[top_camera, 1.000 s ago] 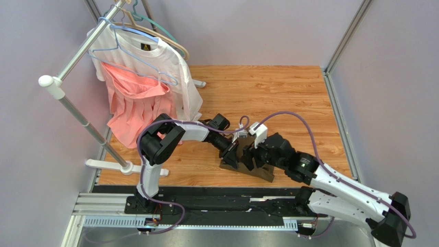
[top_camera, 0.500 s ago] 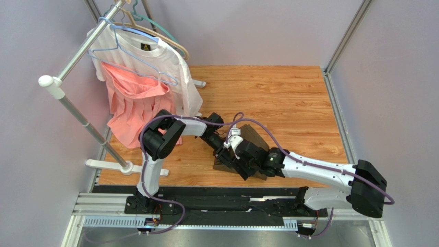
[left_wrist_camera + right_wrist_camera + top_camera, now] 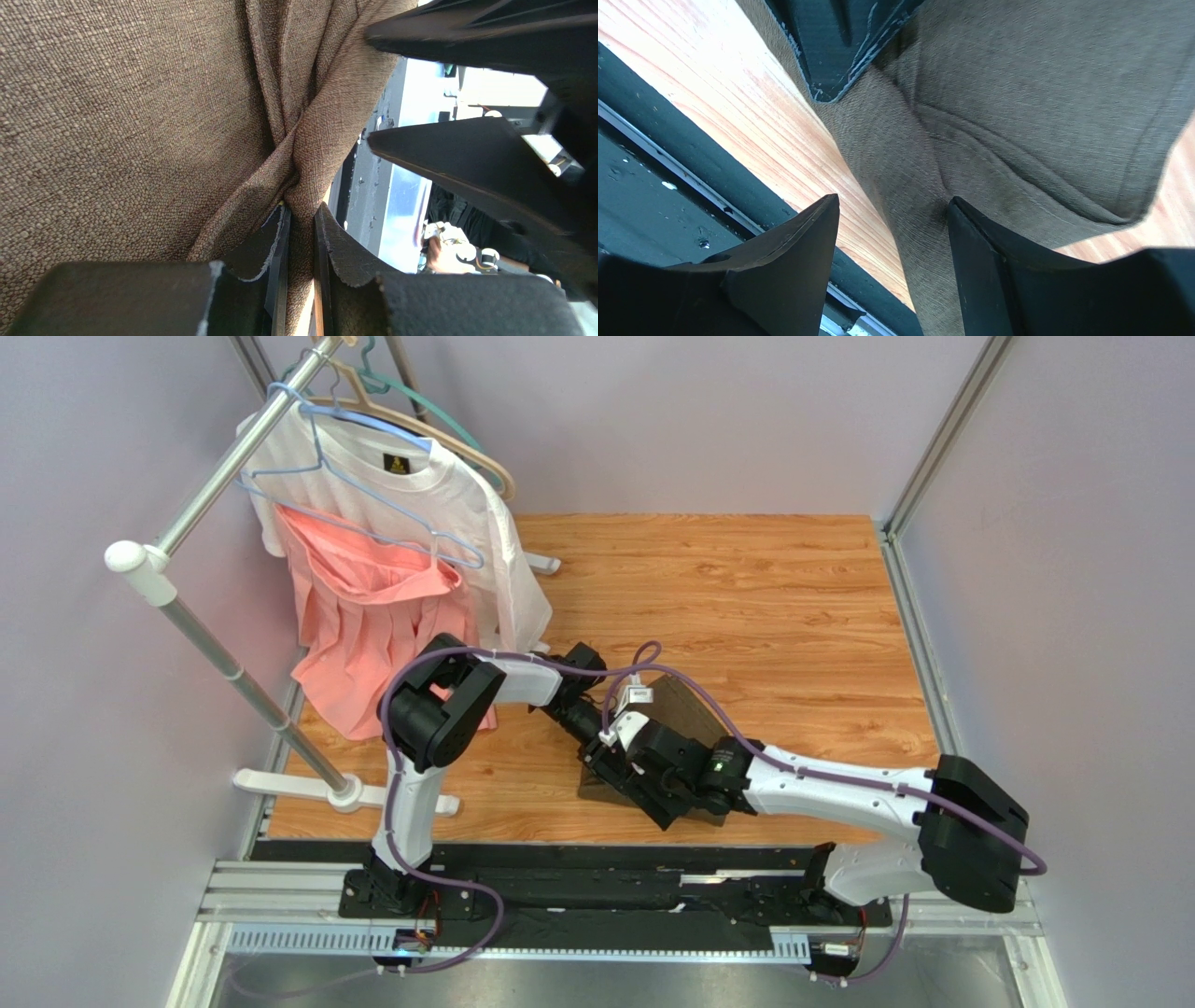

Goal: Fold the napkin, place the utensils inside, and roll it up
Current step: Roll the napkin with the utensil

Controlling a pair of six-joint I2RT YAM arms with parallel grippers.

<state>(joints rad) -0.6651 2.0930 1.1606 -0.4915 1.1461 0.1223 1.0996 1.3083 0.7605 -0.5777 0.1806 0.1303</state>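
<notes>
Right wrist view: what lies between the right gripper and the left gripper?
Only a bunched ridge of the napkin: the left gripper pinches it, and it runs on into the open right gripper. The right wrist view shows this.

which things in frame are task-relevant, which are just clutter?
In the job:
dark olive-brown woven napkin
left gripper, pinching it
right gripper, open around a fold
Knife and fork not visible.

Lying about:
white T-shirt
pink pleated garment
silver metal clothes rack
</notes>
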